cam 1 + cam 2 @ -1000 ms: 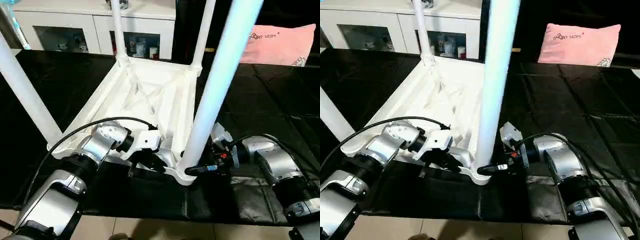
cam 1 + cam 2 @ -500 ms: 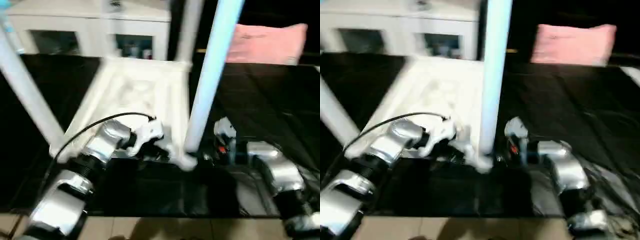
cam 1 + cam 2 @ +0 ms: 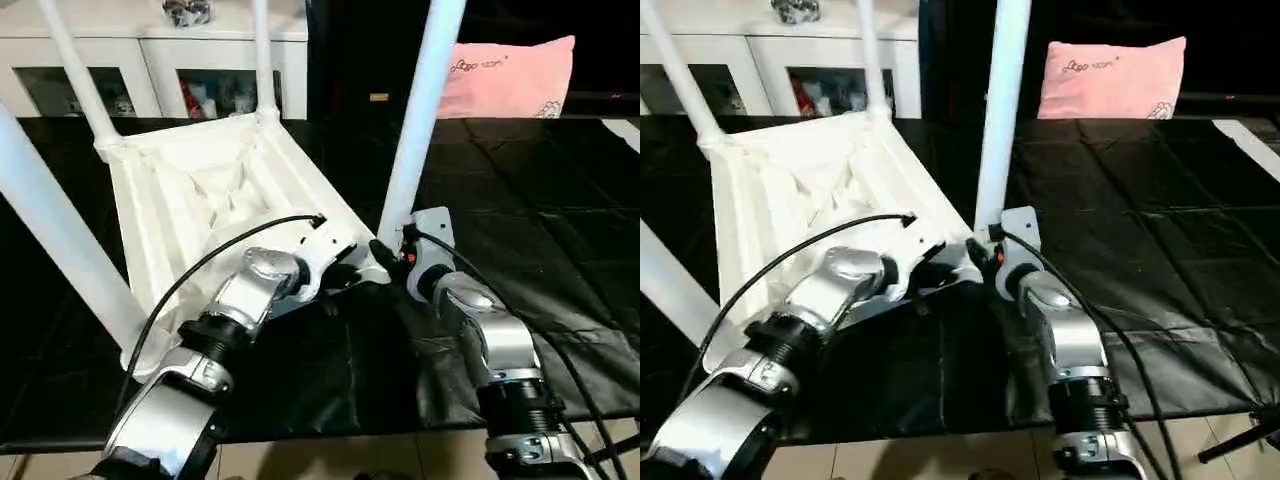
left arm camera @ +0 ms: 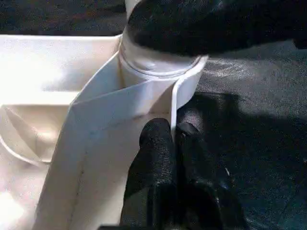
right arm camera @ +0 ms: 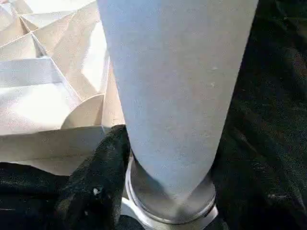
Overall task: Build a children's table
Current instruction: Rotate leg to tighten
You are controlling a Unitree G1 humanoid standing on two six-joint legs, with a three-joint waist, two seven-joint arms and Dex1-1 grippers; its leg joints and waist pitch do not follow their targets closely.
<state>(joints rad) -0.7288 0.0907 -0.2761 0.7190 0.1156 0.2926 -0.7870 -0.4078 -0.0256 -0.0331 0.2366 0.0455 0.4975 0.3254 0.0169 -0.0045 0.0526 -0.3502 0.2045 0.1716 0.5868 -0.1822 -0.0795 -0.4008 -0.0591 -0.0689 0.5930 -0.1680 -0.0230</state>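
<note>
Left wrist view: the left gripper (image 4: 173,143) has its two black fingers pressed together on the thin rim of the tabletop (image 4: 57,96) — the white wall passes right between the tips. Just beyond the tips sits the corner socket (image 4: 158,72), with the dark bulk of the right gripper wrapped around the leg above it.

From the head views, the tabletop (image 3: 200,190) lies upside down on the black sheet (image 3: 540,200), ribbed underside up. All four legs stand in its corners. The near right leg (image 3: 418,110) rises straight up from the corner where both grippers meet. The near left leg (image 3: 55,230) leans off to the left of the left gripper, while the two far legs (image 3: 75,60) (image 3: 262,55) stand beyond it toward the cabinet (image 3: 150,40).

The right gripper (image 3: 385,258) sits at the foot of the near right leg, to the right of the left gripper and almost touching it. In the right wrist view its fingers (image 5: 96,182) stand apart with the leg (image 5: 172,96) between them — clasped around its base just above the socket ring.

A pink pillow (image 3: 505,75) rests well beyond the right gripper, at the sheet's far edge.
</note>
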